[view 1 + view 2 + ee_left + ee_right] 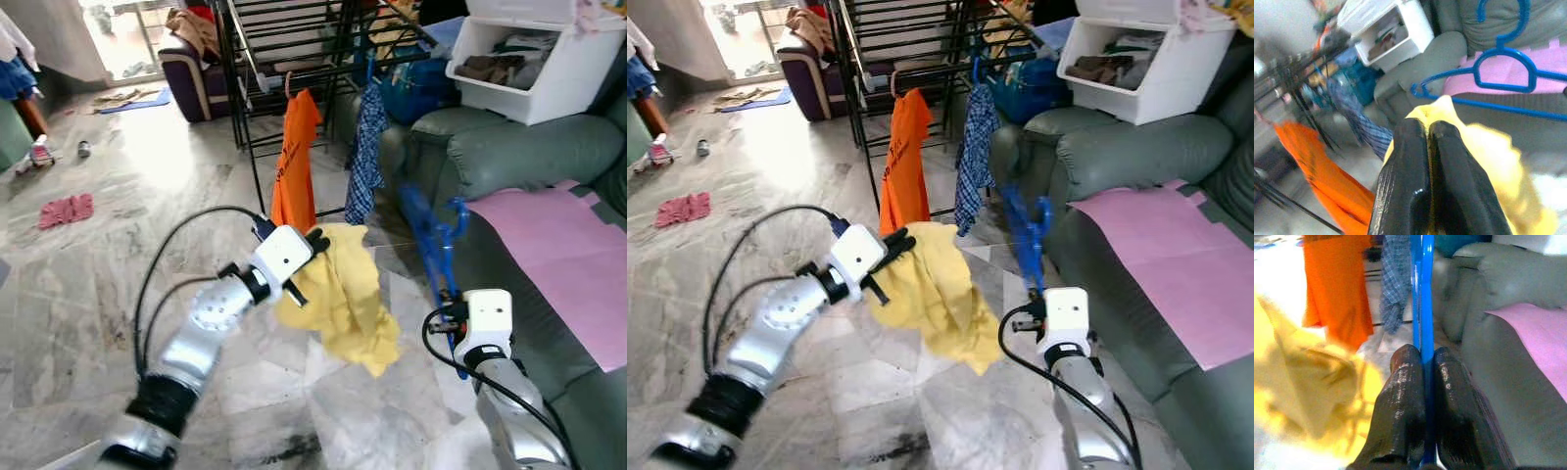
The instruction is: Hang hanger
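A living room with a pale marble-patterned tiled floor [118,206] spreads ahead, with a black metal drying rack [294,59] at the far middle, a grey-green leather sofa [529,157] on the right carrying a pink sheet [568,255], and a white plastic storage bin [549,69] perched on the sofa's back. On the rack hang an orange T-shirt [294,162] and, just right of it, a blue checked shirt [366,147]. The left end effector [312,257] is closed on a crumpled yellow cloth garment [343,299], which droops from its fingertips near the middle of the scene, in front of the orange T-shirt. The right end effector [1422,377] is closed on the blue plastic clothes hanger [431,240], pinching its edge between the two black fingers [1400,406]; the hanger stands up from it just left of the sofa's front, near the yellow garment but apart from it. The step in hand looks to be dressing the hanger: garment and hanger are each held, not yet joined. The next move likely calls for bringing the hanger's arm into the garment's neck opening, which is hard to make out in the bunched cloth, before carrying both to a free bar on the rack.
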Controlling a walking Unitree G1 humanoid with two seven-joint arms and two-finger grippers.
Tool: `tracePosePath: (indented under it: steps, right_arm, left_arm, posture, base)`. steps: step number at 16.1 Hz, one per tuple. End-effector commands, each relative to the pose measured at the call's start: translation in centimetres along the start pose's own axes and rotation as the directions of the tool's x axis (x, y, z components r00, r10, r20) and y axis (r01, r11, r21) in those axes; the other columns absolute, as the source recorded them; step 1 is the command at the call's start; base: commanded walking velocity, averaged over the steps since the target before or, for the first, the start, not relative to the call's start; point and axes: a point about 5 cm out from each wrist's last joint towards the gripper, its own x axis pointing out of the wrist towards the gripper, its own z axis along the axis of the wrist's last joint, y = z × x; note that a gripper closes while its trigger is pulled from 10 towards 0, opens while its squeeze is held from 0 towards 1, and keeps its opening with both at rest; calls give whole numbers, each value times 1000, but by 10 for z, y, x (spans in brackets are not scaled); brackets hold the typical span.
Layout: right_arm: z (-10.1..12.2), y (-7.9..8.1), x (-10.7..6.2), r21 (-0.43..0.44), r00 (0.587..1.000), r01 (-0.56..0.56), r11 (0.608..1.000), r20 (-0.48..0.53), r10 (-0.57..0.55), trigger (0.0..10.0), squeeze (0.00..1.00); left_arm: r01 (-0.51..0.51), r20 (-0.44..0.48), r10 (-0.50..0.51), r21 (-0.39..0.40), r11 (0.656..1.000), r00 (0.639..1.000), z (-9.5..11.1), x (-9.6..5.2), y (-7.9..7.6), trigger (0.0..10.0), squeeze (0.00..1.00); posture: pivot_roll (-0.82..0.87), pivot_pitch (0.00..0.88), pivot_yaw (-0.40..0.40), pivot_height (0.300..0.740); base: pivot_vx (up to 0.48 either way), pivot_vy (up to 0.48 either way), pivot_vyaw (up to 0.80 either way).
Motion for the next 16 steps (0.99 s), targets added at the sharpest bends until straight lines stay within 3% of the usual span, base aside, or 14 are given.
tracePosePath:
  steps: [1, 2, 3, 5, 8, 10, 12, 16]
  right_arm:
    - [7, -1, 1, -77, 994, -106, 991, 3, 107, 10000, 0]
    - [12, -9, -1, -135, 984, -178, 975, 1, 180, 10000, 0]
    - [19, -18, -2, -164, 973, -227, 960, 10, 232, 10000, 0]
    - [40, -39, -6, -202, 945, -314, 928, 24, 325, 10000, 0]
    - [53, -50, -21, -186, 866, -496, 848, -30, 500, 10000, 0]
    - [56, -54, -37, -142, 779, -627, 766, -108, 617, 10000, 0]
    - [55, -57, -47, -88, 715, -696, 712, -173, 677, 10000, 0]
    - [47, -55, -62, -17, 617, -771, 637, -266, 740, 10000, 0]
  left_arm:
    - [56, -17, -54, 157, 986, 998, -1, -4, 12, 10000, 0]
    - [111, -75, -93, 297, 948, 993, -9, -9, 21, 10000, 0]
    - [148, -126, -107, 385, 911, 986, -15, -13, 30, 10000, 0]
    - [177, -192, -98, 462, 869, 977, -22, -18, 47, 10000, 0]
    - [136, -188, -50, 481, 866, 981, -21, -13, 62, 10000, 0]
    - [57, -159, 16, 449, 892, 987, -16, -9, 72, 10000, 0]
    - [-24, -95, 64, 379, 925, 993, -8, -5, 79, 10000, 0]
    - [-9, -67, 35, 353, 936, 997, -8, -2, 73, 10000, 0]
  posture:
    - [-34, 0, 42, 740]
    - [-35, 0, 45, 740]
    - [-37, 0, 49, 740]
    - [-42, 0, 53, 740]
    - [-48, 0, 54, 740]
    - [-53, 0, 55, 740]
    - [-54, 0, 54, 740]
    - [-54, 0, 53, 740]
  base:
    - [0, 0, 0]
    - [0, 0, 0]
    - [0, 0, 0]
    - [0, 0, 0]
    - [0, 0, 0]
    - [0, 0, 0]
    - [0, 0, 0]
    - [0, 0, 0]
